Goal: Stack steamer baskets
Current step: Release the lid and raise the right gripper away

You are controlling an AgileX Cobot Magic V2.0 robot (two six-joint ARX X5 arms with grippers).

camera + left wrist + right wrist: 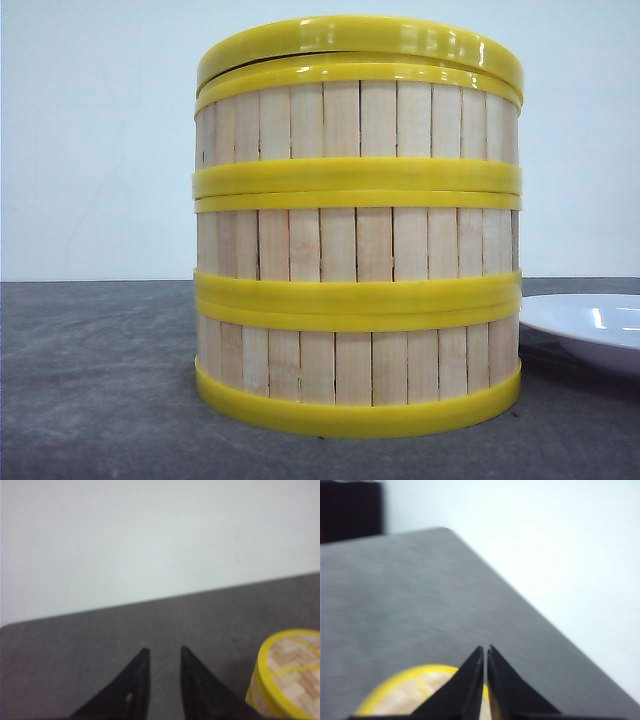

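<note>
1. Dark grey table (90, 400), white wall behind.
2. Three steamer baskets (357, 260) stacked in one column on the table; one yellow-rimmed lid (360, 45) on top, slightly tilted.
3. One white plate (590, 325) just beside the stack, at its right.
4. Left gripper (162, 652): fingers slightly parted, holding nothing. Right gripper (485, 650): fingers nearly together, empty, above the lid.

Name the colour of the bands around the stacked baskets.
Yellow bands on the pale wooden-slat baskets; clearest in the front view.
</note>
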